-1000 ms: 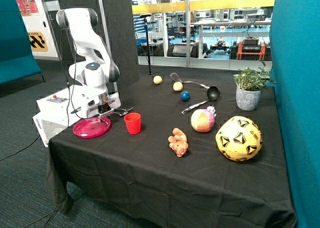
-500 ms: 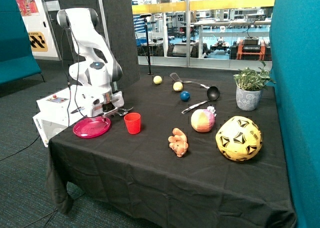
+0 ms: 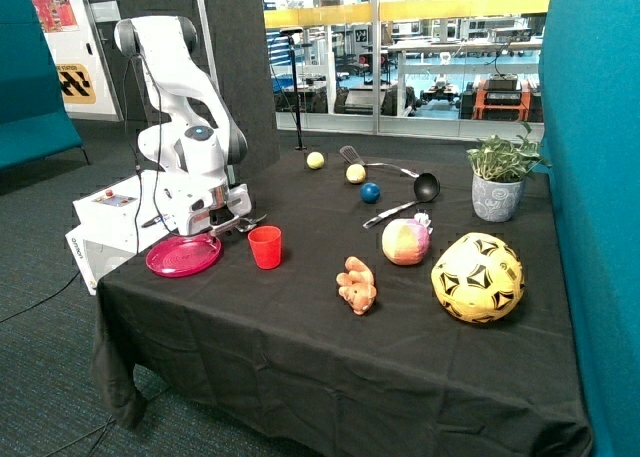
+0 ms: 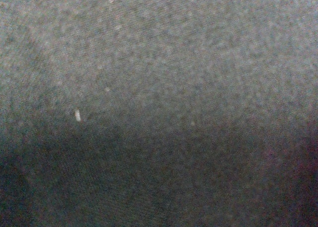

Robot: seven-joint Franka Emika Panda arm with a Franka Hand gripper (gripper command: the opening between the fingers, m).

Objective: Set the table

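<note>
A: In the outside view, where does the tool (image 3: pixel 222 227) sit?

B: Low over the bench (image 3: pixel 300 317), just beside the far rim of the pink plate (image 3: pixel 184 255) and near the red cup (image 3: pixel 265 247). Something thin and metallic, perhaps cutlery (image 3: pixel 250 220), lies by it between plate and cup, but I cannot tell whether the tool grips it, or whether it is spread or closed.

A: And the rest?

B: A spatula (image 3: pixel 352 156), a black ladle (image 3: pixel 425 186) and another utensil (image 3: pixel 388 214) lie well apart, further back, among small balls, a toy, a plant pot (image 3: pixel 497 197) and a yellow football (image 3: pixel 477 277).

A: How much of the setting looks done?

B: Plate and cup stand together near the bench's edge; my judgement is that the cutlery part is not yet done.

A: The wrist view?

B: Only dark cloth (image 4: pixel 159 88) close up, with one pale speck. No fingers, no object.

A: How would the cutlery handle?

B: Likely stiff, light and slippery, lying flat on soft cloth. I'd pinch it across the narrow handle near the middle, so it doesn't swing or slide out.
</note>
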